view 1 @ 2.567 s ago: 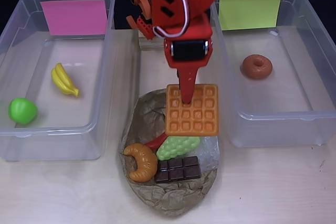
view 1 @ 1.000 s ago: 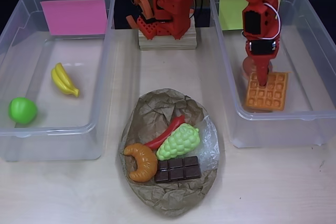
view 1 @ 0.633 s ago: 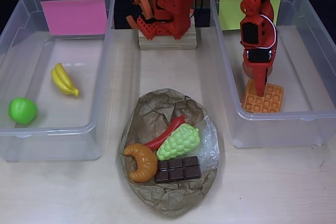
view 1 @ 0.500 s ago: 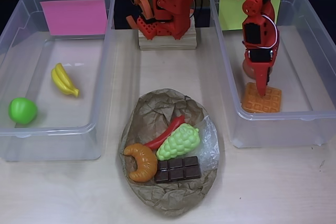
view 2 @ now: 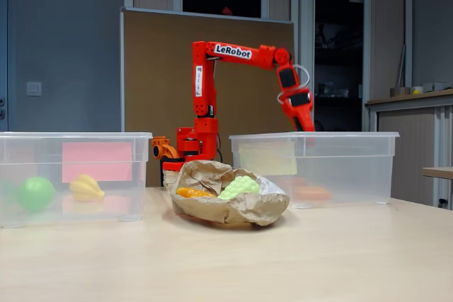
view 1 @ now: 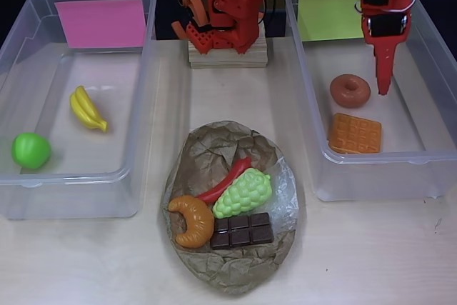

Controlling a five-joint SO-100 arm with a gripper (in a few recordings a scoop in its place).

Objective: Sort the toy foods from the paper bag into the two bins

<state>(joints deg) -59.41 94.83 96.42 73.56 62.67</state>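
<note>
Bench [view 1: 357, 248] w/ two clear bins, arm base betw. them at the back. Right bin [view 1: 428, 155], yellow-green sheet [view 1: 335, 13] at its far end: the arm [view 2: 233, 52] reaches over it & the fingers [view 1: 383, 85] point down inside, above the floor, empty. Overhead they read as one narrow red tip, no gap seen, so can't tell if shut or a bit apart; fixed view [view 2: 308, 124] no help, they sit behind the bin rim.

Left bin [view 1: 136, 176], pink sheet [view 1: 101, 22], is well apart from the fingers, far left overhead.

Bag [view 1: 235, 262], crumpled brown, flattened, lies on the bench betw. the bins, left of & nearer the cam than the fingers; clear shiny patch [view 1: 285, 191] on its right edge.

Toys, big to small:
- waffle [view 1: 355, 133], flat on right bin floor, just front-left of the fingers, not touching.
- grapes [view 1: 243, 192], on bag, mid.
- croissant [view 1: 191, 221], on bag, left side.
- choc bar [view 1: 243, 231], on bag, front, touching croissant's end.
- bananas [view 1: 87, 108], left bin, mid.
- donut [view 1: 350, 91], right bin, just left of the fingers, near but apart; behind the waffle.
- apple [view 1: 31, 151], left bin, front-left corner.
- chili [view 1: 225, 180], on bag, partly under the grapes.

Fixed view: bag [view 2: 226, 206] bulges up, grapes [view 2: 239, 187] & croissant [view 2: 190, 192] peek over its rim; apple [view 2: 35, 193] & bananas [view 2: 86, 187] seen thru left bin wall.
</note>
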